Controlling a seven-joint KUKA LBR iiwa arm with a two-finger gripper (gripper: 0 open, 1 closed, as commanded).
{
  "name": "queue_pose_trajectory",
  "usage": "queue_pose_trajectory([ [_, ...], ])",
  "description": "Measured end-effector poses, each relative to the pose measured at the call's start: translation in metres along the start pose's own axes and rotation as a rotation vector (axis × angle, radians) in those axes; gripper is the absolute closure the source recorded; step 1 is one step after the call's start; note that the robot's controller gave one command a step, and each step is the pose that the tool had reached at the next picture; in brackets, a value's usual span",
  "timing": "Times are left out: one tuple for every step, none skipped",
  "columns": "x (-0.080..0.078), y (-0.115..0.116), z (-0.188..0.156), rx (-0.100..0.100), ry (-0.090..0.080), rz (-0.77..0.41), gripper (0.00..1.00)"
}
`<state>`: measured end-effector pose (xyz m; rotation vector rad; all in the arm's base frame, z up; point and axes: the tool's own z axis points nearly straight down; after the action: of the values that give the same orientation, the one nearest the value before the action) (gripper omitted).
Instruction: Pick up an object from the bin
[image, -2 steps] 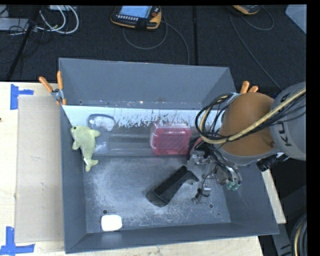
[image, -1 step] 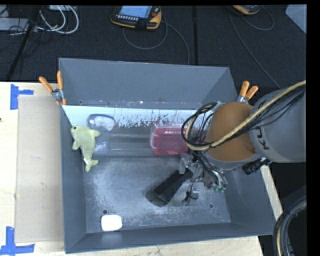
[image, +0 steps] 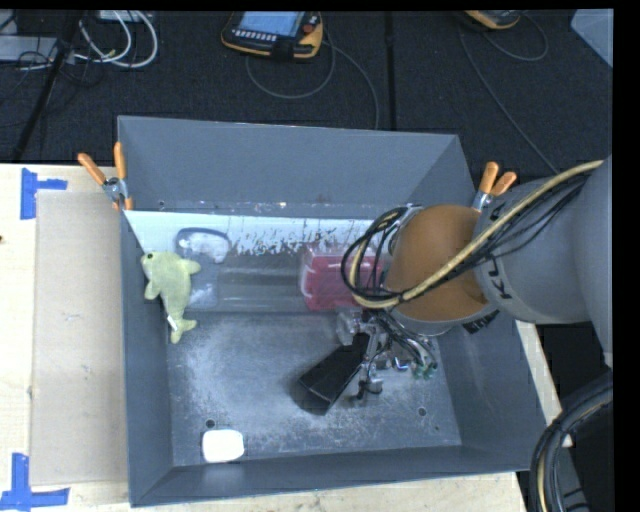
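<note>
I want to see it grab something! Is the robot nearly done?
Not yet. Done: the arm is down in the bin, its tip at the right end of the black block. In hand: maybe taking hold of it; I can't tell. Left: lifting, since the block lies on the bin's floor. The green plush and white piece lie apart, far left.

Bin floor open at left-centre and along the front wall. Green plush sits against the left wall, white block near the front-left corner. Clear container and pink item line the back wall. Black slab lies mid-floor, hand at its right end. Arm covers the right rear.
</note>
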<state>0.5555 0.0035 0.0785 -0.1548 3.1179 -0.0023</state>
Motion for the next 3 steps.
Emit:
queue_pose_trajectory([
  [-0.009, 0.022, 0.009, -0.005, 0.015, -0.121, 1.0],
  [-0.009, 0.022, 0.009, -0.005, 0.015, -0.121, 1.0],
  [-0.004, 0.028, -0.07, -0.006, 0.021, -0.156, 1.0],
])
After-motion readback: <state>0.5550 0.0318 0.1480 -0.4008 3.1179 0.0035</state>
